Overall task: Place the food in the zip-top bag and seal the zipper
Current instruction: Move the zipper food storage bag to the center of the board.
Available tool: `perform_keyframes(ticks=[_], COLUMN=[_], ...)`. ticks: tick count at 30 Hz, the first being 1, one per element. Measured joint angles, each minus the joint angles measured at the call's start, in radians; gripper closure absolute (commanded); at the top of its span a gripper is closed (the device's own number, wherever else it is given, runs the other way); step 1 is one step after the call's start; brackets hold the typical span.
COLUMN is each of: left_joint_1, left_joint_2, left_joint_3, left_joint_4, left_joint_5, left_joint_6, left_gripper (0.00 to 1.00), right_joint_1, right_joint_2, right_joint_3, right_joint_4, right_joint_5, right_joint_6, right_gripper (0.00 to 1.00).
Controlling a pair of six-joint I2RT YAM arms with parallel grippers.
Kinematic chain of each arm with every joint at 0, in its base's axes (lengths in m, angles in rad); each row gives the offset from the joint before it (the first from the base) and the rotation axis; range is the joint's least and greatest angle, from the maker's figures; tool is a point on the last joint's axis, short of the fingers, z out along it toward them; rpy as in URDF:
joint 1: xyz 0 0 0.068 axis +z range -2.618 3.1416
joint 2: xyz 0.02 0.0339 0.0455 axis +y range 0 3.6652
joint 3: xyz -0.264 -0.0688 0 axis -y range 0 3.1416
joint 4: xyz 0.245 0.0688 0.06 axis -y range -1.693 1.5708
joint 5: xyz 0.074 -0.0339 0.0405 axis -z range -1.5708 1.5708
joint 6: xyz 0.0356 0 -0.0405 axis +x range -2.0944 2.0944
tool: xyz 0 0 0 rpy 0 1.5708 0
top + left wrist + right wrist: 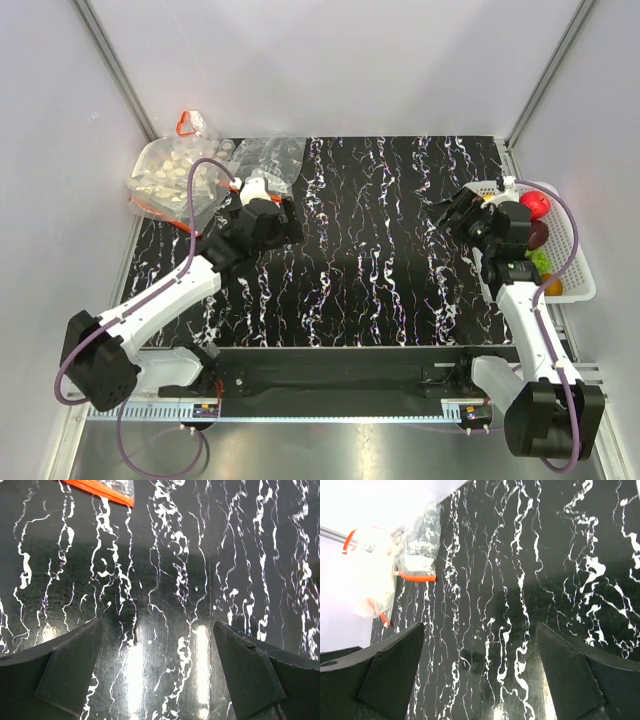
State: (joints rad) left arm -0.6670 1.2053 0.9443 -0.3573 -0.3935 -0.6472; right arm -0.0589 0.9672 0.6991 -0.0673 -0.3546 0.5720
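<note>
Clear crinkly zip-top bag (268,158), far left of table (400,250), red-orange zipper (416,578) (thin strip) along near edge

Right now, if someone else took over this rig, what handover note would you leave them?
Left claw: open, empty, high over the table near the zip-top bag.
Right claw: open, empty, beside the white basket at the table's right edge.
The zip-top bag lies at the far left, next to the larger bag of whitish pieces. Its zipper shows, but I cannot tell whether it is open or shut.
The food sits in the basket.
Done: nothing moved into the bag yet.
Left: put the food in the bag, then seal the zipper.
</note>
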Motion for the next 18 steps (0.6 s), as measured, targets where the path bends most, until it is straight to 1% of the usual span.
perform_keyframes(ticks=[4, 6, 8, 9, 12, 15, 16, 18], left_joint_1=[0.013, 0.044, 0.1, 0.131, 0.259, 0.356, 0.38, 0.41], left_joint_2=[0.045, 0.097, 0.159, 0.187, 0.307, 0.443, 0.493, 0.583], left_joint_3=[0.006, 0.022, 0.034, 0.038, 0.047, 0.07, 0.085, 0.117], left_joint_4=[0.008, 0.014, 0.038, 0.056, 0.14, 0.217, 0.239, 0.275], left_joint_5=[-0.037, -0.043, -0.032, -0.023, 0.025, 0.08, 0.096, 0.119], left_joint_6=[-0.044, -0.083, -0.13, -0.149, -0.237, -0.319, -0.345, -0.387], left_gripper=[0.01, 0.02, 0.04, 0.1, 0.21, 0.23, 0.27, 0.29], right_joint_1=[0.0, 0.0, 0.0, 0.0, 0.0, 0.0, 0.0, 0.0], right_joint_2=[-0.031, -0.04, -0.054, -0.061, -0.086, -0.106, -0.111, -0.117], right_joint_3=[-0.035, -0.053, -0.075, -0.084, -0.11, -0.126, -0.131, -0.136], right_joint_4=[0.036, 0.053, 0.074, 0.08, 0.1, 0.114, 0.125, 0.135], right_joint_5=[0.01, 0.015, 0.019, 0.021, 0.028, 0.034, 0.034, 0.037], right_joint_6=[0.003, 0.003, 0.003, 0.003, 0.002, 0.001, 0.001, 0.001], right_gripper=[0.0, 0.01, 0.0, 0.0, 0.0, 0.0, 0.0, 0.0])
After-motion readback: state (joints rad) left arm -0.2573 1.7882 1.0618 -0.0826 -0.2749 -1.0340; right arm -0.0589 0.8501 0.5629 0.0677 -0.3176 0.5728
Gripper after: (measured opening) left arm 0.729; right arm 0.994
